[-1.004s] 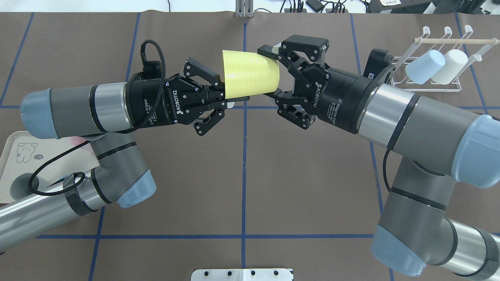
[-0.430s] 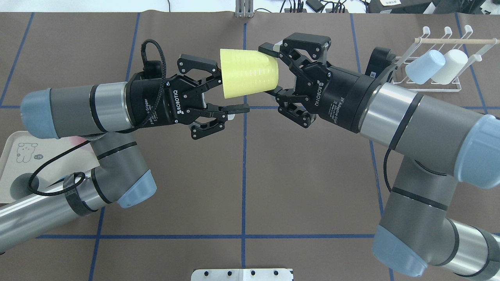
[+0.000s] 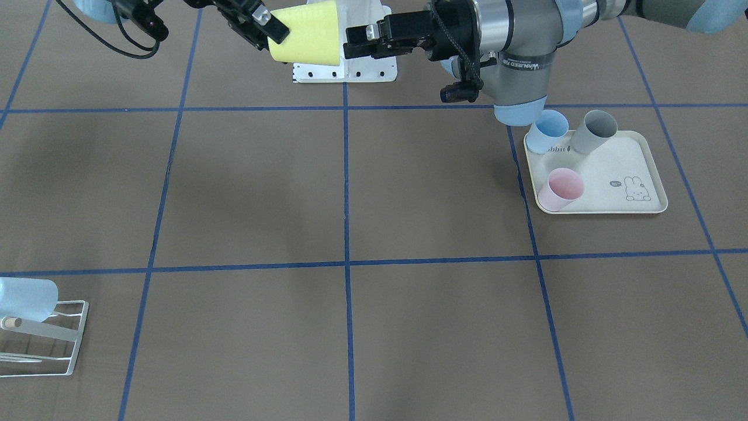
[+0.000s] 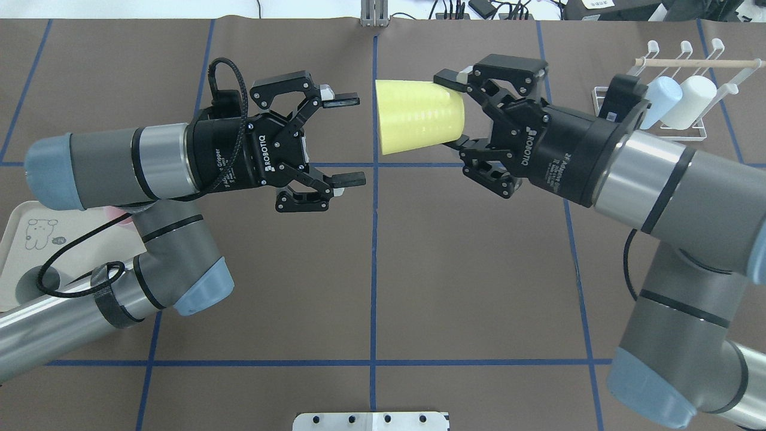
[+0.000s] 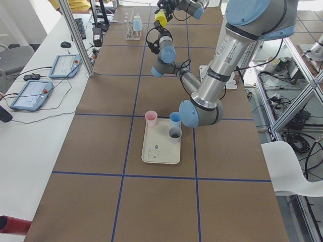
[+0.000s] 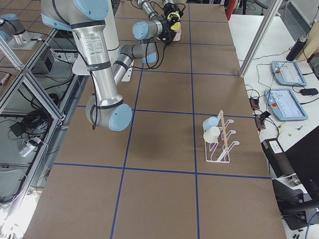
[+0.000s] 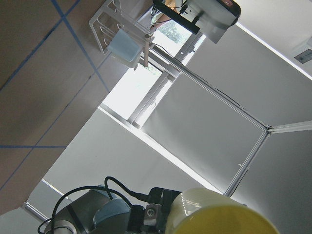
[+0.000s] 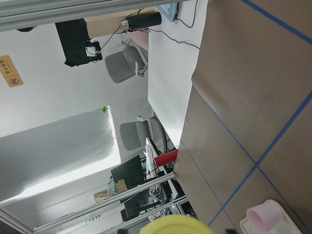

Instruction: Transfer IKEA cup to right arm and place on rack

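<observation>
over table ctr | cup (image 4: 419, 117) in right gripper (image 4: 456, 111) | left gripper (image 4: 347, 140) spread, clear

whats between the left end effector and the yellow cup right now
Nothing: in the overhead view an open gap separates the left end effector from the cup, with only bare table below.

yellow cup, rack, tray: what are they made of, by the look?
The cup is likely plastic: pale yellow, matte, with faint moulded ribs around the wall. The rack has thin white rods, probably coated metal wire, plus a bare light wood dowel. The tray is cream, smooth and low-sheen, with a printed rabbit; plastic or melamine, I can't tell which.
</observation>
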`<state>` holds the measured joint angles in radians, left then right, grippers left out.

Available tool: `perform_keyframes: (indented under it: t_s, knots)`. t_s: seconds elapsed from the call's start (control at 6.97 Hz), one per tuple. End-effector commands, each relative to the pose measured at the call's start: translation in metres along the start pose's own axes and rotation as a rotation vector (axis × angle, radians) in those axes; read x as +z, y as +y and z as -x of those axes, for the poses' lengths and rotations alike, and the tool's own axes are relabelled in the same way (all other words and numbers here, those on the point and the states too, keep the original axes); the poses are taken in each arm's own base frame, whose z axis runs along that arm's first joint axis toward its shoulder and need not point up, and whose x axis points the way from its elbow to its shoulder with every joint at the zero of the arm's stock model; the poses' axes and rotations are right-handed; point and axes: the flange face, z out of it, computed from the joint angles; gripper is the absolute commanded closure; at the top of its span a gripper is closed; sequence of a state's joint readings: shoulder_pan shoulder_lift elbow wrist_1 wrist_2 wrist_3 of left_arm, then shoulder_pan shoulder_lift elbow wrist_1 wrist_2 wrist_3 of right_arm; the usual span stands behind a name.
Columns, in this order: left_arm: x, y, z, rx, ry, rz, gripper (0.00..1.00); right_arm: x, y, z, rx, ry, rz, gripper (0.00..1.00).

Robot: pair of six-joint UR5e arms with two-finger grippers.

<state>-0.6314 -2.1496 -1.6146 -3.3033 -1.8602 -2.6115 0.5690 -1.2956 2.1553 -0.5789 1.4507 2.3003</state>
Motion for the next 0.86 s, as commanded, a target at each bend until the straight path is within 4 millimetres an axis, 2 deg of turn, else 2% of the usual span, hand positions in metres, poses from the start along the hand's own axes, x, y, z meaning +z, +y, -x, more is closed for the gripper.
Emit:
perform_keyframes:
  t_s: [0.0,0.14,0.29,0.43,0.57,0.72]
  knots:
    - [-0.006,-0.01,0.0,0.003,-0.004,-0.031,0.01,-0.023,-0.078,-0.01,-0.191,0.073,-0.182,1.0]
    - [-0.008,-0.013,-0.004,0.029,-0.002,-0.04,0.01,-0.029,-0.13,-0.033,-0.469,0.186,-0.276,1.0]
    - [-0.008,-0.026,0.004,0.064,-0.019,-0.066,0.01,-0.037,-0.18,-0.031,-0.633,0.259,-0.377,1.0]
    - [-0.01,-0.031,0.0,0.08,-0.018,-0.078,0.01,-0.051,-0.215,-0.022,-0.703,0.33,-0.468,1.0]
    - [-0.009,-0.034,0.0,0.079,-0.028,-0.093,0.01,-0.069,-0.243,-0.019,-0.85,0.432,-0.523,1.0]
    - [-0.009,-0.035,0.0,0.078,-0.03,-0.099,0.01,-0.085,-0.295,-0.018,-1.007,0.552,-0.589,1.0]
